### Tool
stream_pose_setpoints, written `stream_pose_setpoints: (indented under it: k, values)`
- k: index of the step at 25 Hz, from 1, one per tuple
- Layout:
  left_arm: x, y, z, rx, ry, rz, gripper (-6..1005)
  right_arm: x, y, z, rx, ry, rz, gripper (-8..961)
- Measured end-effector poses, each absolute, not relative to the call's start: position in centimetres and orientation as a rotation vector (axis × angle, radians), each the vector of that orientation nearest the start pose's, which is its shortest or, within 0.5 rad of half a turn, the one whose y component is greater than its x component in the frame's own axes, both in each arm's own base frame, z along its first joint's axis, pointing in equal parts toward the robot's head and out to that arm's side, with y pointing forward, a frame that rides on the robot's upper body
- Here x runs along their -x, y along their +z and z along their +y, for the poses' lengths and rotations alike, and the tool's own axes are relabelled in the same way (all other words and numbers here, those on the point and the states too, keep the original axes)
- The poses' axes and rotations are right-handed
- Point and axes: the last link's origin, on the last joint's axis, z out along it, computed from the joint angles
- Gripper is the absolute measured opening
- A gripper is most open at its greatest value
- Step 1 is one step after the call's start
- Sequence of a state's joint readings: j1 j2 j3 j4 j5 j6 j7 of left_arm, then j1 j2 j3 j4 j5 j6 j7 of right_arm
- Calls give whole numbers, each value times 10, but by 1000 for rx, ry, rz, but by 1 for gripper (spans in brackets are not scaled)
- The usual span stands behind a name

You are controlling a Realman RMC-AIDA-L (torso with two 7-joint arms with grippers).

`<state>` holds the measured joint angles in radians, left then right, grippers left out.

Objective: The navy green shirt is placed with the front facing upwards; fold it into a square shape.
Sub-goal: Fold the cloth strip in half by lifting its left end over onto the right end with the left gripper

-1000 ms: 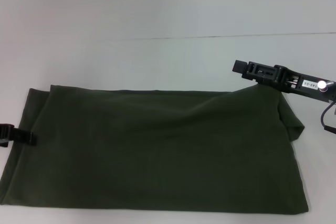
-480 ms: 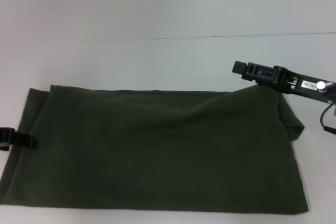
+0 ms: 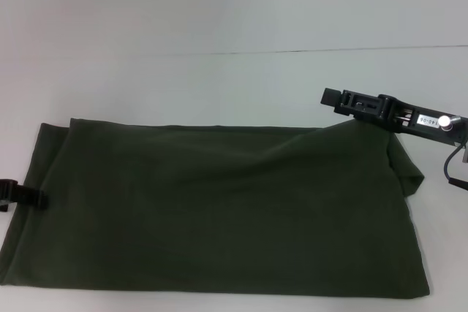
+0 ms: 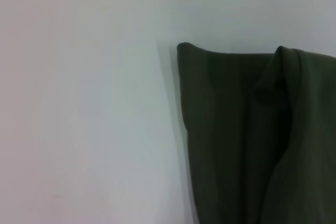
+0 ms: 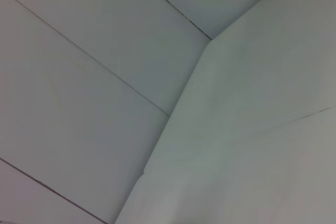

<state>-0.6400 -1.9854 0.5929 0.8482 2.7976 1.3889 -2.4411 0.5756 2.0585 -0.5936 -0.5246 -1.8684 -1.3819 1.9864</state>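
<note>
The right gripper point(image 3: 338, 97) is up at the far right corner of the big dark olive-green cotton shirt point(image 3: 219, 210). Its black fingers point(image 3: 330, 96) are side on in the head view, so it is hard to tell how wide they are or if they pinch the cloth. The cloth rises to a small peak just under this gripper, and the black arm behind it runs off the right edge of the view.

The left gripper point(image 3: 22, 196) is at the left edge of the shirt, about half way down that side. Only a small black bit of it shows, lying on the cloth edge. Nobody can tell from here if its fingers are apart or closed.

The shirt lies on the pale white desk point(image 3: 219, 85) as a long wide band, going from left to right. No letters show on the side that faces up. Its right end is bunched and folded over a little.

The left wrist view shows a corner of the shirt point(image 4: 236, 140) with a fold in it, lying on the pale desk point(image 4: 84, 103). The right wrist view shows only pale flat surfaces with thin dark lines
</note>
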Motion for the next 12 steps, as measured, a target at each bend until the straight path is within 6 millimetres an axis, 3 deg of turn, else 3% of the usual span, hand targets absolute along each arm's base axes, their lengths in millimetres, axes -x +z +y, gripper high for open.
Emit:
stream_pose_setpoints:
  k: [7,12]
  values:
    - [337,77,363,2033,173,-1644,828,-267,6,362,2247,1001,1546,688]
    - [337,76,362,2041,175,-1648,828,-258,9,362,2453,834,1370,688]
